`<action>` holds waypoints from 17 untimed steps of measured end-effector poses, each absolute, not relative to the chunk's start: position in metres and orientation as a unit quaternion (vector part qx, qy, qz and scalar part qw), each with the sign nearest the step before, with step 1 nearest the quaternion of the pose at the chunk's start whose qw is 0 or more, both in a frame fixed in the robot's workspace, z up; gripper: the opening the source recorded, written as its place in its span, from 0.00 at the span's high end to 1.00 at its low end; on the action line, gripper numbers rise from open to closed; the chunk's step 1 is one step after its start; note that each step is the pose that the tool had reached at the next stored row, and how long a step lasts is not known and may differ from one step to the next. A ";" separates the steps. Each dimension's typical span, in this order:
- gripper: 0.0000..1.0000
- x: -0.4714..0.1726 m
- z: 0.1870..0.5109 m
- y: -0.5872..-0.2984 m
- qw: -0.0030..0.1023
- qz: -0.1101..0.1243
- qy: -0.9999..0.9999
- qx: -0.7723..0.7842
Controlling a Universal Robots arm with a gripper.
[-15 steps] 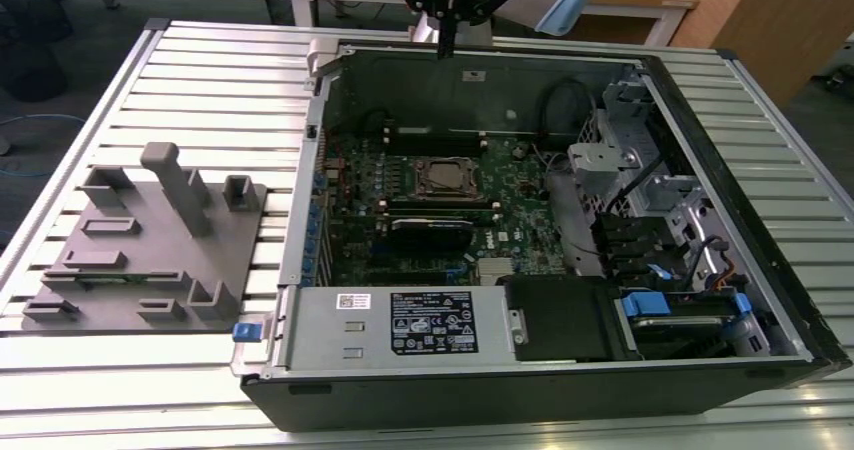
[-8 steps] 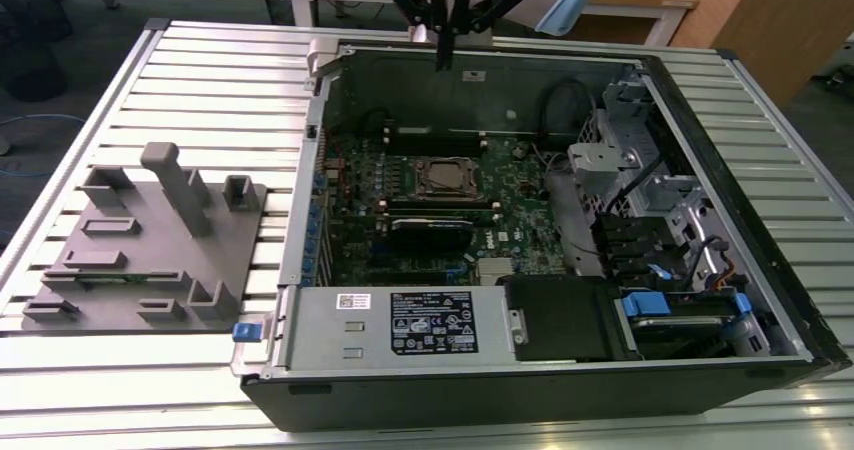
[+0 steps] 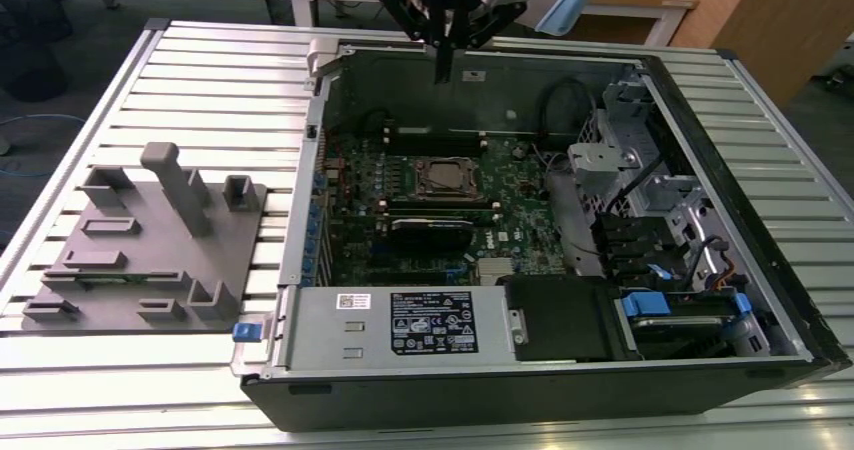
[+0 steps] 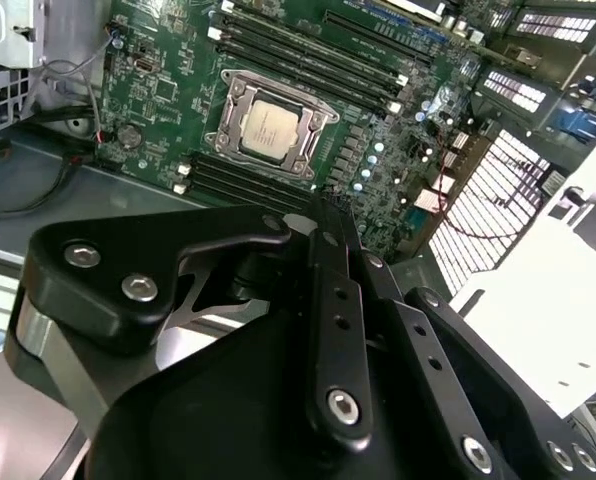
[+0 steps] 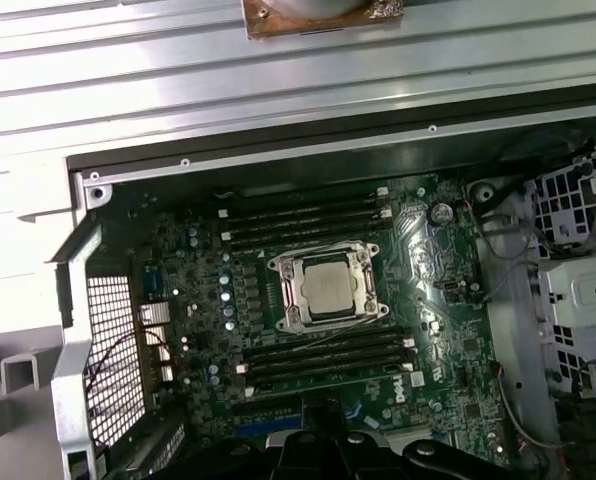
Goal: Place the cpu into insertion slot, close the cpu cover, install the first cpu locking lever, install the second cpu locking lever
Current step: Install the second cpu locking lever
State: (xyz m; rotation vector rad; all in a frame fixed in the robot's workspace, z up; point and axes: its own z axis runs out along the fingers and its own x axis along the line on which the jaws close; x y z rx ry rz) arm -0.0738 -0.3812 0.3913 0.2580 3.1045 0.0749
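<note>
In the exterior view, the gripper (image 3: 442, 65) hangs above the far edge of the open case (image 3: 747, 220), fingers pressed together and empty. The cpu (image 3: 442, 177) sits mid-board in its slot, well below.

In the second wrist view, the cpu (image 4: 268, 127) is a dull silver square inside the cover (image 4: 227, 124), which seems closed over it. I judge that a lever needs a slow, straight push.

In the first wrist view, the cpu (image 5: 330, 288) lies flat; thin levers (image 5: 318, 250) run beside the frame
</note>
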 end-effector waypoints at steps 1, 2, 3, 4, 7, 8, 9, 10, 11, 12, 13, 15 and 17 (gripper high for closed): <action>0.89 -0.074 0.390 -0.381 0.013 0.024 0.996 0.083; 0.89 -0.074 0.388 -0.381 0.013 0.024 0.996 0.083; 0.89 -0.074 0.386 -0.381 0.013 0.024 0.996 0.083; 0.89 -0.074 0.384 -0.381 0.013 0.024 0.996 0.083; 0.89 -0.074 0.379 -0.381 0.013 0.024 0.996 0.083; 0.89 -0.074 0.377 -0.381 0.013 0.024 0.996 0.083; 0.89 -0.074 0.375 -0.381 0.013 0.024 0.996 0.083; 0.89 -0.074 0.373 -0.381 0.013 0.024 0.996 0.083; 0.89 -0.074 0.371 -0.381 0.013 0.024 0.996 0.083; 0.89 -0.074 0.370 -0.381 0.013 0.024 0.996 0.083; 0.89 -0.074 0.368 -0.381 0.013 0.024 0.996 0.083; 0.89 -0.074 0.364 -0.381 0.013 0.024 0.996 0.083; 0.89 -0.074 0.363 -0.381 0.013 0.024 0.996 0.083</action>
